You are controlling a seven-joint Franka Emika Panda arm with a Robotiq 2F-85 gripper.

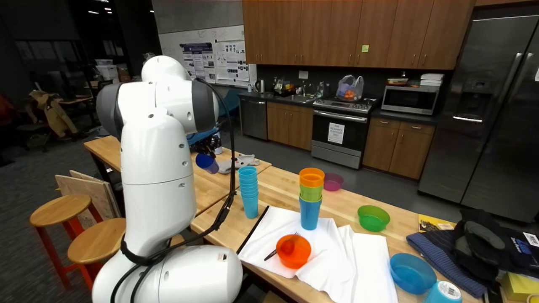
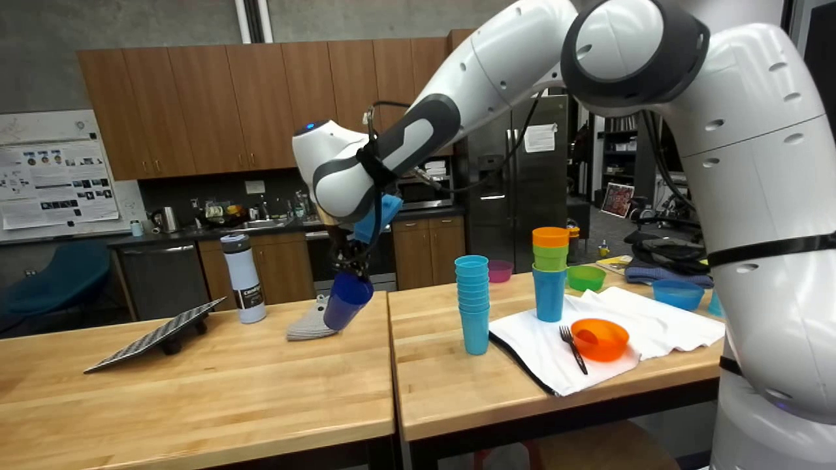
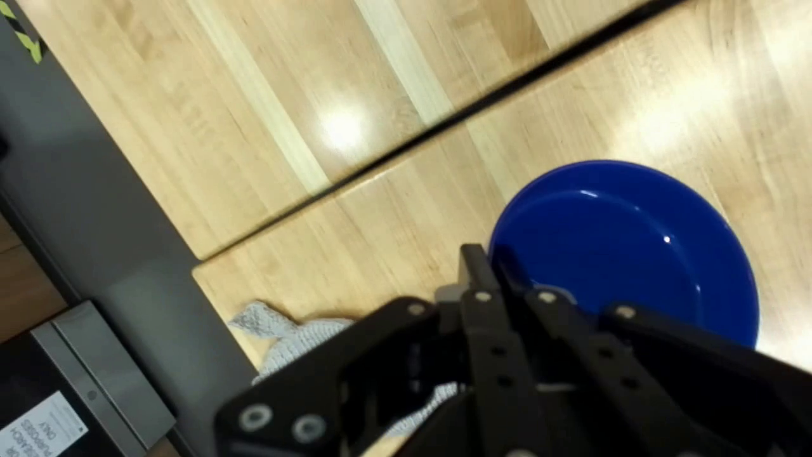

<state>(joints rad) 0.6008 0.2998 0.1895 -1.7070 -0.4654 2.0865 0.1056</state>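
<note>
1. Wrist view: the robot's gripper [image 3: 491,259] clamps a dark-blue tumbler [image 3: 625,238] by its rim.
2. The step looks like a carry; any next move calls, seemingly, for a firm grip.
3. Tilted, the tumbler hangs over a butcher-block table [image 2: 248,378], near a gray knitted item [image 2: 308,326].
4. Farther off stand stacked turquoise tumblers [image 2: 473,303].
</note>
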